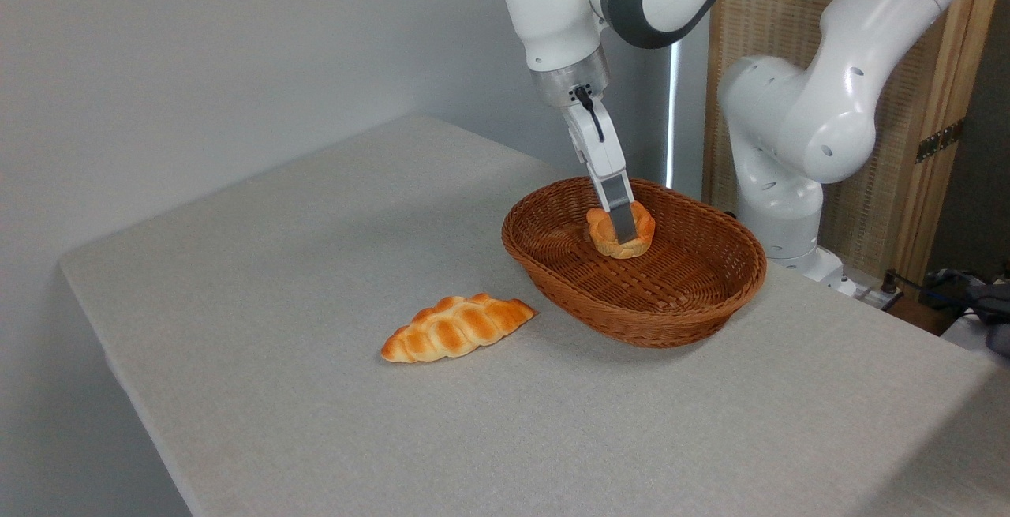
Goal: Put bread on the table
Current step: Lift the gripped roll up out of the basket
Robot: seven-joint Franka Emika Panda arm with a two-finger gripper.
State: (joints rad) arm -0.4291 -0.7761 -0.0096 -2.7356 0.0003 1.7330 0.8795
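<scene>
Near worktop: the large light grey, fabric-textured worktop (pixel 260 280) with rounded corners runs from the near edge back to the wall; most of its near and left stretch is bare cloth.

Loaf: a longer braided, golden-brown loaf with pointed ends (pixel 455 327) lies flat on the worktop, just left of the basket and apart from it. Not the piece being handled.

Basket: a brown oval wicker basket (pixel 694 312) sits right of centre, farther back than the loaf.

Bread: the small round golden-orange bun with a knotted top (pixel 604 231) is inside the basket, toward its far-left side. I can't say whether it rests on the weave or is lifted a touch.

End effector: the white arm's two-finger end effector (pixel 623 226) reaches down into the basket from above. One grey finger lies across the near face of the bun; the other is hidden behind it. The fingers are still mostly open, closing in around the bun, and firm contact can't be confirmed from here.

Step in hand: to my eye, the grasp inside the basket, at the moment of taking hold.

Next move: I'd expect a straight lift high enough to clear the wicker rim, then a carry toward bare worktop, left or near, away from the loaf, before lowering and letting go.

Watch for: the bun slipping, or the fingers catching the rim on the way out.
</scene>
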